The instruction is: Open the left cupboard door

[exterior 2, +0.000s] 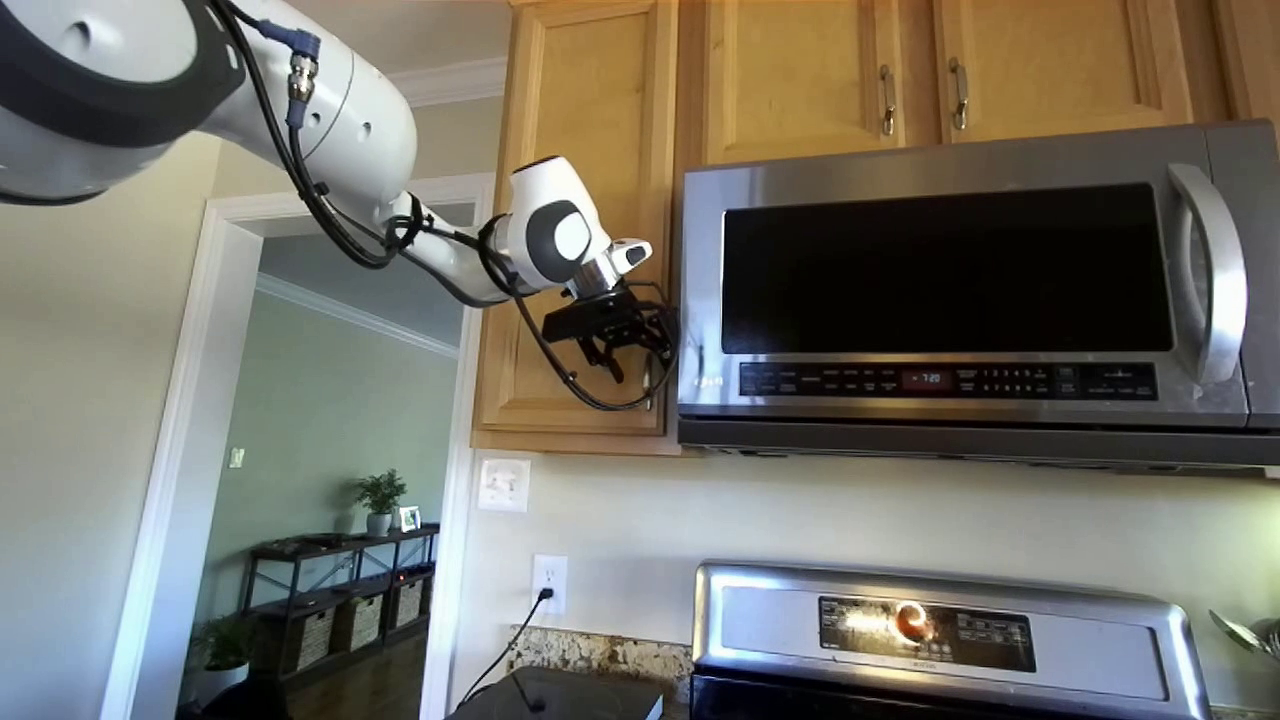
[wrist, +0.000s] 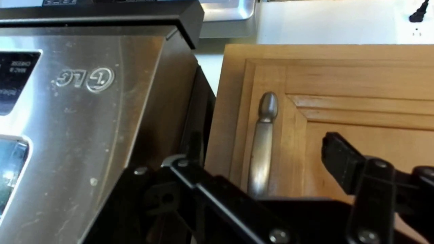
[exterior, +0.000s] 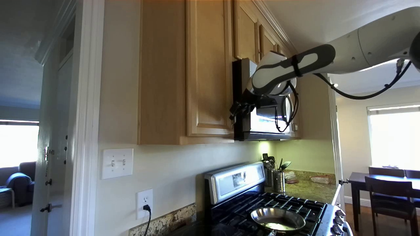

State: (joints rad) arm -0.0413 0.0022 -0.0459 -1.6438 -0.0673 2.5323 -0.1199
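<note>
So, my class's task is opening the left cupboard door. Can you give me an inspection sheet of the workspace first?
Surface: stove, speckled counter beyond.
Job's things: left cupboard door shut; slim silver handle.
Clutter: steel pan on the stove; utensil holder on the counter.
Gripper: open, jaws either side of the handle in the wrist view; contact unclear.
Cables: black cables along the arm, one looping beneath the gripper; plug in a wall outlet.
Surroundings: microwave beside the door; dark table further off.

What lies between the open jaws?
In the wrist view, the silver handle of the left cupboard door shows between them; whether they enclose it is unclear.
</note>
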